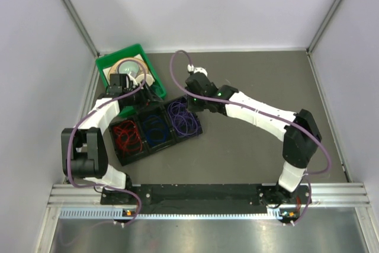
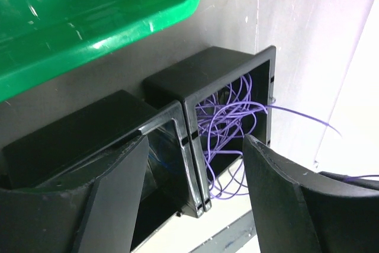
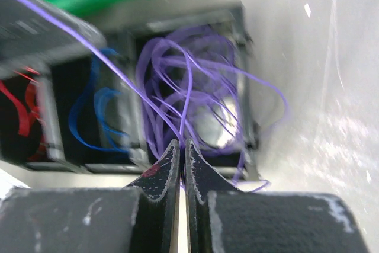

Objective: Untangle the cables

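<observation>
A black three-compartment tray (image 1: 137, 157) holds red cables (image 1: 127, 136), blue cables (image 1: 155, 128) and purple cables (image 1: 182, 118), one colour per compartment. My right gripper (image 1: 190, 91) hovers just above the purple compartment. In the right wrist view it (image 3: 182, 144) is shut on thin purple strands (image 3: 188, 96) that rise taut from the purple coil; blue cables (image 3: 98, 117) and red cables (image 3: 21, 114) lie to the left. My left gripper (image 1: 121, 82) is by the middle of the tray's back edge. In the left wrist view it (image 2: 195, 167) is open and empty, facing the purple cables (image 2: 228, 125).
A green bin (image 1: 118, 61) with dishes stands at the back left, touching the tray; it also shows in the left wrist view (image 2: 89, 22). Enclosure walls surround the grey table (image 1: 254, 69). Mauve hoses run along both arms.
</observation>
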`<action>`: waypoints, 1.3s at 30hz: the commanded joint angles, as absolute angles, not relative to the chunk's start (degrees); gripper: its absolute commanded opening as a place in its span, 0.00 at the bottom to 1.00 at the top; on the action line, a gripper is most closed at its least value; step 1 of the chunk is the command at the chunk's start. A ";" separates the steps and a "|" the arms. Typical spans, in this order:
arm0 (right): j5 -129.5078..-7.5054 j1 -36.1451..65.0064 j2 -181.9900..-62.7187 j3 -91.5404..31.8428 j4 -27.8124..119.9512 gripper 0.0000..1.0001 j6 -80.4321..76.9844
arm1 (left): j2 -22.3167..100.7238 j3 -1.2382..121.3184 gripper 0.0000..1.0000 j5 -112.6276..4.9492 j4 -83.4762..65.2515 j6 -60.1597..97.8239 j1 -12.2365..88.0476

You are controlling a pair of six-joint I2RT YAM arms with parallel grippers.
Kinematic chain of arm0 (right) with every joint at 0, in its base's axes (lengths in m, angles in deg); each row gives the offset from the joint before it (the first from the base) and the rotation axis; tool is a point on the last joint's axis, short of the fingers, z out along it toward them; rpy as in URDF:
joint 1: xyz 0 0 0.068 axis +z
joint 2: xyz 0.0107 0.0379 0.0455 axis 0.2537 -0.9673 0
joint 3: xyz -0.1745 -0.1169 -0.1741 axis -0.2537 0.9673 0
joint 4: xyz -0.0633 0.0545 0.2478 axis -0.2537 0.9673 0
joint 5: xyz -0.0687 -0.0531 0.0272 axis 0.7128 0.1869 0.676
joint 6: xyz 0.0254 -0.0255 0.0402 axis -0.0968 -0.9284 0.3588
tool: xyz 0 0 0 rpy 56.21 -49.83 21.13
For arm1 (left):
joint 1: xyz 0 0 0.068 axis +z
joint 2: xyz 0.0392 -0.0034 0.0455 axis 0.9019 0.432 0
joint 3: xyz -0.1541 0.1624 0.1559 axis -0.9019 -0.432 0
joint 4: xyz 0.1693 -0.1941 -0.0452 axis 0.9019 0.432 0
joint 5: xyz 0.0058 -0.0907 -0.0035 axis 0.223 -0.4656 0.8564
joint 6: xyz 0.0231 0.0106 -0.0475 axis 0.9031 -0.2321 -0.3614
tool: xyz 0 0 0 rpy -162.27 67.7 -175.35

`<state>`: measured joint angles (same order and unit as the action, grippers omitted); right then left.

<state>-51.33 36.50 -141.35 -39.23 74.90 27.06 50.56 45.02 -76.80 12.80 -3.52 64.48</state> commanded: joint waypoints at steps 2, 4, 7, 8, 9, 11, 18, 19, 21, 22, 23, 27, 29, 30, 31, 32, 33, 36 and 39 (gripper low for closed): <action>-52.25 36.54 -144.98 -50.35 71.49 0.00 25.74 | 49.85 47.11 0.70 -78.80 13.21 -2.81 64.67; -52.16 36.28 -147.43 -52.73 70.53 0.00 26.26 | 49.14 47.28 0.70 -77.05 14.08 -2.37 64.58; -54.18 34.88 -149.90 -52.92 67.99 0.00 30.11 | 48.87 47.37 0.70 -77.65 14.52 -2.63 64.76; -54.53 34.53 -151.30 -52.22 65.28 0.00 30.92 | 48.79 47.46 0.70 -78.27 14.61 -2.81 64.76; -54.19 34.17 -151.83 -51.43 63.68 0.00 31.53 | 48.70 47.37 0.70 -78.80 14.53 -3.16 64.76; -53.84 33.65 -153.41 -48.36 60.26 0.00 33.29 | 48.35 46.93 0.70 -79.33 14.17 -3.51 64.84; -53.13 31.89 -157.19 -39.56 53.65 0.00 38.48 | 46.33 45.70 0.70 -77.57 15.84 -1.93 64.84; -53.31 31.89 -157.98 -39.73 54.00 0.00 38.83 | 46.24 45.53 0.70 -77.83 15.76 -1.93 64.76; -53.22 32.06 -159.21 -40.08 54.78 0.00 38.83 | 45.89 45.53 0.70 -77.92 15.75 -2.02 64.76; -53.05 32.15 -159.57 -39.91 54.79 0.00 38.92 | 45.80 45.70 0.70 -77.92 15.67 -2.02 64.76; -52.70 32.15 -159.92 -40.00 55.05 0.00 38.92 | 45.71 45.79 0.70 -77.83 15.84 -2.02 64.76; -53.13 32.24 -161.94 -40.44 55.85 0.00 39.19 | 45.62 46.32 0.70 -78.01 16.02 -2.02 64.76; -54.09 32.24 -161.95 -40.52 55.50 0.00 39.10 | 45.71 46.49 0.70 -78.01 16.11 -1.93 64.84; -54.36 32.24 -161.60 -40.35 55.23 0.00 38.75 | 45.62 46.49 0.70 -77.84 16.19 -1.67 64.84; -54.54 32.32 -160.64 -40.26 54.79 0.00 38.57 | 45.62 46.67 0.70 -77.75 16.54 -1.67 64.76; -54.62 32.50 -160.19 -40.26 54.70 0.00 38.22 | 45.54 46.84 0.70 -77.66 16.63 -1.49 64.84; -54.63 32.76 -159.58 -40.43 54.70 0.06 37.52 | 45.54 46.93 0.70 -77.57 16.81 -1.49 64.76; -54.01 33.20 -157.56 -40.87 55.14 0.36 36.38 | 45.36 47.11 0.70 -77.66 16.64 -1.49 64.76; -54.80 33.20 -155.71 -40.96 54.97 0.48 36.37 | 44.92 46.94 0.70 -77.83 16.72 -1.49 64.76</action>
<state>-54.71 32.81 -159.88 -39.51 55.50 37.15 47.65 45.17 -77.65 17.13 -2.43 64.53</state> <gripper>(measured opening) 0.429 0.701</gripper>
